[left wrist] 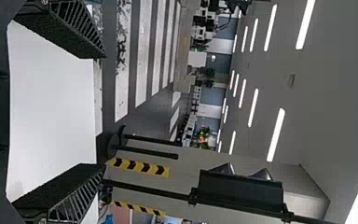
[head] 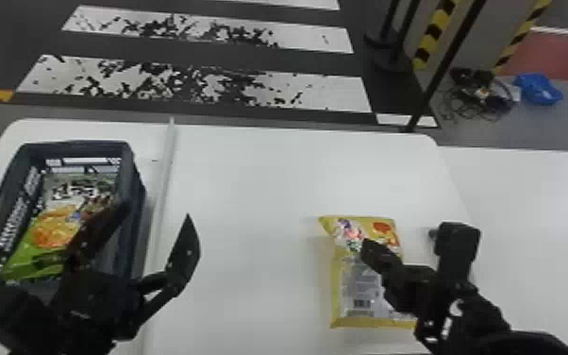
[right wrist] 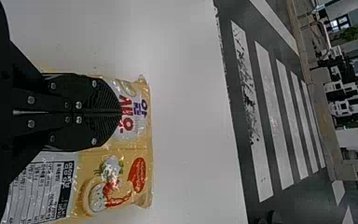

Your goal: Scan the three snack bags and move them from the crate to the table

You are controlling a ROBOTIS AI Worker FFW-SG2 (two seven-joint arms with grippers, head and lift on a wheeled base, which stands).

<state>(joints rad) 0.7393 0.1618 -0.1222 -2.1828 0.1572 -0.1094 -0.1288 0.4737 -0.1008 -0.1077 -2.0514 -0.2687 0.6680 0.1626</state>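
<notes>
The dark crate [head: 134, 189] stands at the left of the head view. In it lies a green snack bag [head: 52, 231] with an orange picture; whether another lies under it, I cannot tell. My left gripper [head: 156, 212] is beside and over the crate's near right part, its fingers wide apart; in its wrist view the left gripper [left wrist: 103, 111] has nothing between its fingers. A yellow snack bag [head: 339, 292] lies flat on the table, barcode side up. My right gripper [head: 367, 250] is over it. In the right wrist view, that gripper [right wrist: 121, 112] has its fingers together above the yellow bag [right wrist: 137, 186].
The white table [head: 250, 189] carries a raised pale strip [head: 162, 189] between crate and yellow bag. Another white surface [head: 533, 212] adjoins at the right. Behind the table are a black post [head: 443, 71], cables [head: 476, 101] and a blue bag [head: 538, 89] on the floor.
</notes>
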